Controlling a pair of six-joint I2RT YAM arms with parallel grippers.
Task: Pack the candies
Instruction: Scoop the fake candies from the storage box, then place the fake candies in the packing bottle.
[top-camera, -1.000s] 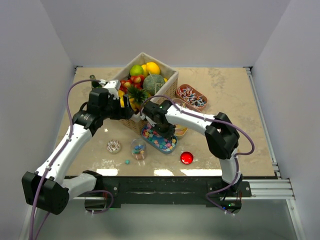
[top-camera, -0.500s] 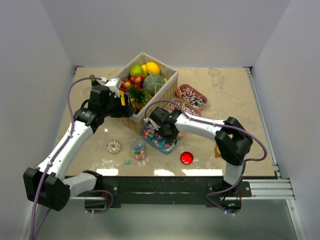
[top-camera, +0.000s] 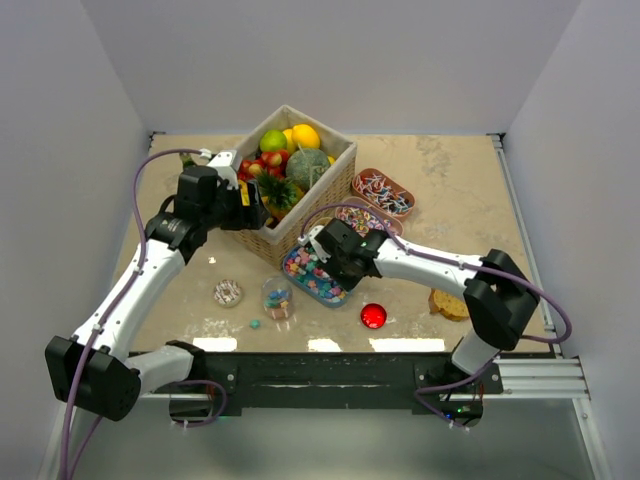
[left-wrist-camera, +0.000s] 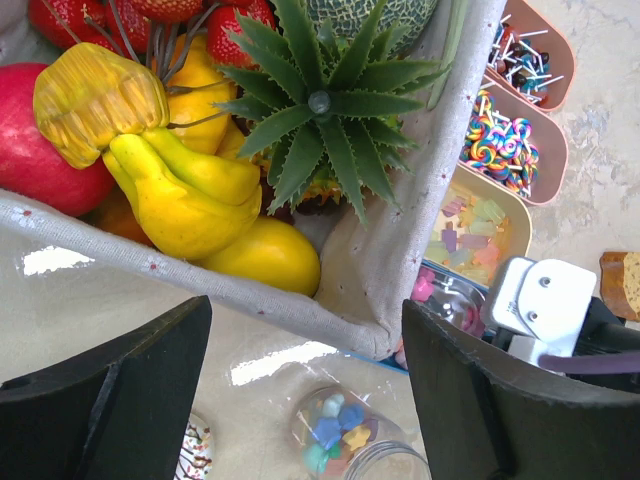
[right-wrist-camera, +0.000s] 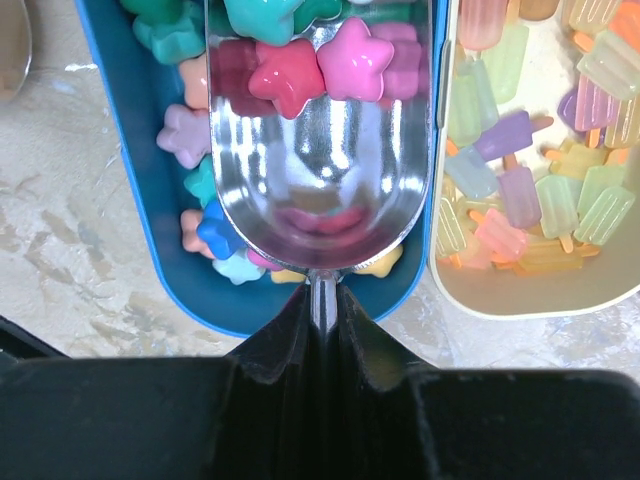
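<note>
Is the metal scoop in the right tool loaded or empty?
Partly loaded: pink and teal star candies sit at the scoop's far end; its near half is bare metal.

Bright, sharp; glare streaks on table.

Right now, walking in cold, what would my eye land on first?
Probably the basket heaped with bright toy fruit at the table's far middle, where the left fingers hover open at its near corner. Just in front of it, the right fingers pinch a shiny metal scoop loaded with star candies, over a blue tray holding more.
</note>
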